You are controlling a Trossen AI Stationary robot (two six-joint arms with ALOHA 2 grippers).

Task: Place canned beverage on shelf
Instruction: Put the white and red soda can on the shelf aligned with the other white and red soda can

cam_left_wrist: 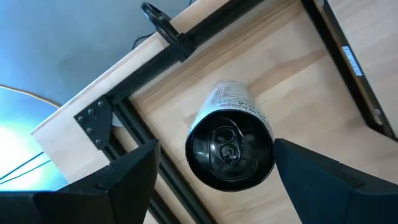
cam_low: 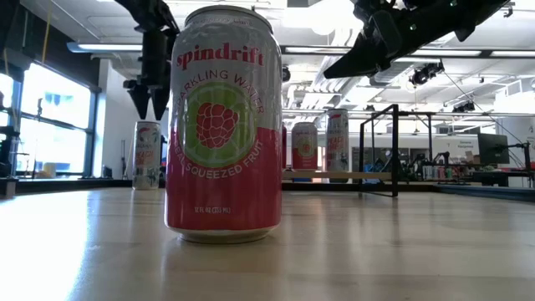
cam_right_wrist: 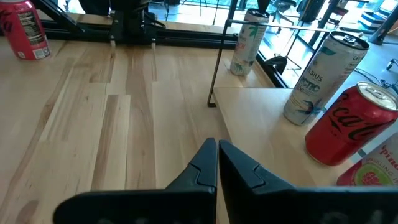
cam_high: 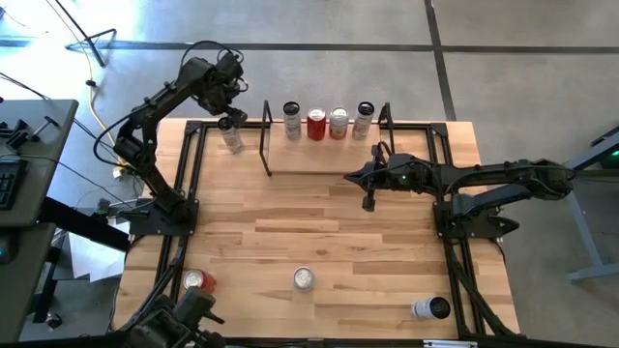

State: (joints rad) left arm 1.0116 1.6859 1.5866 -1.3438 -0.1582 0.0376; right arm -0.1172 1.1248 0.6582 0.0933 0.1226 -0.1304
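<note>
The shelf [cam_high: 324, 159] is a low light-wood board between two black end frames at the table's far side. Several cans stand on it in a row, among them a red one [cam_high: 316, 124]. A white-and-green can [cam_high: 231, 138] stands upright on the table just left of the shelf. My left gripper [cam_high: 229, 121] hangs open right above this can, and its fingers [cam_left_wrist: 124, 177] stand wide on either side of the can's dark top [cam_left_wrist: 230, 152] without touching it. My right gripper [cam_high: 368, 201] is shut and empty above the table, near the shelf's front right corner.
A Spindrift can [cam_high: 304, 278] stands near the table's front middle. A red can [cam_high: 198, 281] stands at the front left. A white can [cam_high: 430, 307] stands upright at the front right. Black rails [cam_high: 189, 164] frame the tabletop. Bare wood lies in the middle.
</note>
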